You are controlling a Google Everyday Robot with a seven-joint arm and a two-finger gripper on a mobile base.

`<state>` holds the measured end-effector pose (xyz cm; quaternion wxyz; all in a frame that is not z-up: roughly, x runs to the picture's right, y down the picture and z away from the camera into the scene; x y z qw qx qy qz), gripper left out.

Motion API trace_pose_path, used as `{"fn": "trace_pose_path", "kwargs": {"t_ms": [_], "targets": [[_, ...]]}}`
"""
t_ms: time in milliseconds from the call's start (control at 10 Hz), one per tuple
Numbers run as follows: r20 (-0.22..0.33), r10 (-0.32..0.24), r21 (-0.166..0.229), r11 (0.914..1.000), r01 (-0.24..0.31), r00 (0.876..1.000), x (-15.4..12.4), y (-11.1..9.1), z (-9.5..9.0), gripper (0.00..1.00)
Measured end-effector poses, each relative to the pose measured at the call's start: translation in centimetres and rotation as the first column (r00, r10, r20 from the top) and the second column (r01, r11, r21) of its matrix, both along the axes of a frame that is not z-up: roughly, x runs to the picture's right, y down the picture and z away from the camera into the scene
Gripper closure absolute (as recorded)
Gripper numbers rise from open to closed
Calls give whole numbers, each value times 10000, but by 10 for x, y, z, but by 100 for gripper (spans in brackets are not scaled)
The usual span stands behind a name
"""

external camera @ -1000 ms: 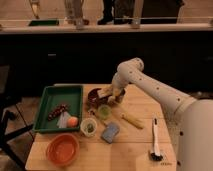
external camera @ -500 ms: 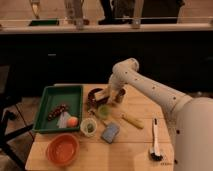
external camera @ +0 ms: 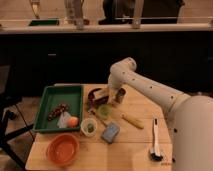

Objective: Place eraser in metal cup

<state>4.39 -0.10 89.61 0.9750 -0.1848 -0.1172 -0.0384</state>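
Hanging low over the back of the wooden bench [external camera: 131, 152], just left of the frame's centre, the gripper [external camera: 110, 96] sits at the end of the white arm [external camera: 145, 87]. The arm bends at an elbow above the gripper and runs down to the robot's body in the lower right corner. The gripper is closed, but whether it carries anything cannot be told.

The metal cup [external camera: 120, 95] stands upright just to the right of the gripper, at about the same height in the frame. Whether the two touch cannot be told. Just left of the gripper is the dark red bowl [external camera: 94, 95], so the gripper lies between bowl and metal cup.

Below the gripper, nearer the front, stands a pale green cup [external camera: 104, 111], and to its lower left a whitish cup with green inside [external camera: 89, 126]. A blue-grey block [external camera: 110, 132] lies below the pale green cup. A yellow oblong thing [external camera: 133, 121] lies to the right of that cup, and a white-handled brush [external camera: 155, 142] lies near the bench's right edge.

On the left, a green tray [external camera: 56, 88] holds a dark reddish cluster [external camera: 57, 111], a pale lump [external camera: 64, 120] and a small orange ball [external camera: 73, 120]. An orange bowl [external camera: 62, 149] sits in the lower left, below the tray
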Motion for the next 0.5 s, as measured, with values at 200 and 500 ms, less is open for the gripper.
{"fn": "trace_pose_path", "kwargs": {"t_ms": [200, 500], "targets": [[-524, 391, 68, 9992, -388, 9979, 17, -9, 1, 100], [-946, 803, 145, 9967, -793, 9923, 26, -19, -1, 100]]}}
